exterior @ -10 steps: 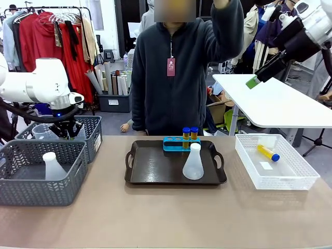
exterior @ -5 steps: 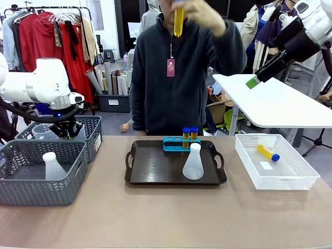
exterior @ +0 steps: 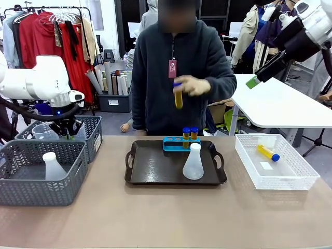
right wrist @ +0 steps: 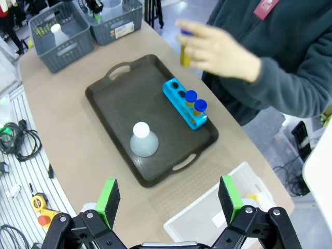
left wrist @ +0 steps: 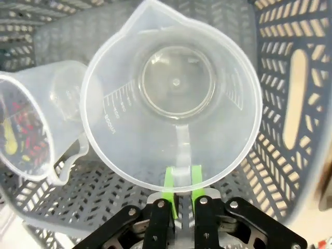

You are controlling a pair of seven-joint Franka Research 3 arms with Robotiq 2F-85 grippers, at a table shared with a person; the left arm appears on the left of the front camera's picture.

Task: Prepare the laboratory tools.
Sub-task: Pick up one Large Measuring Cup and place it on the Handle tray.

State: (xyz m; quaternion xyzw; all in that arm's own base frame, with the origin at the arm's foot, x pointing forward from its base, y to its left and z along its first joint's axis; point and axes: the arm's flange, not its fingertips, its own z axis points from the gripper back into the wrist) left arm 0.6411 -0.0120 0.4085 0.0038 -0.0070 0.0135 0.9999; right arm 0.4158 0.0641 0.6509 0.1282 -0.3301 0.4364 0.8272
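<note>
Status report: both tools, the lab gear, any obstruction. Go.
Left tool shut on beaker handle, in grey basket. Right tool open, high, empty. Person's hand holds a tube, clear of the rack.

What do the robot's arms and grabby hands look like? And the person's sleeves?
The left arm and right arm are smooth, rounded white shells; a black cable loops under the left one. The left tool and right tool have black jointed fingers tipped with bright green pads. The person's sleeve is dark grey fleece.
</note>
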